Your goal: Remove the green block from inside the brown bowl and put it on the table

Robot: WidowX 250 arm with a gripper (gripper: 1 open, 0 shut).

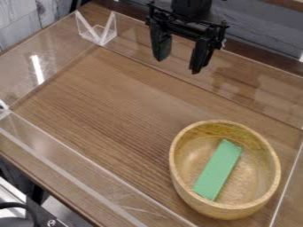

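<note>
- Green block point(218, 169) lies by the bowl's point(179, 152) wall; a low swoop could clip the rim!
- Claw point(182, 68) gapes wide, empty; off-centre closing might spill everything!

Smooth, light wooden bowl point(182, 182); wood-grain table point(112, 102) beneath.

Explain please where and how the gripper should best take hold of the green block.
Probably from above, jaws closing across the middle of its long sides: the green block is narrow and elongated, lying flat inside the brown wooden bowl, whose raised rim hinders a sideways approach.
</note>
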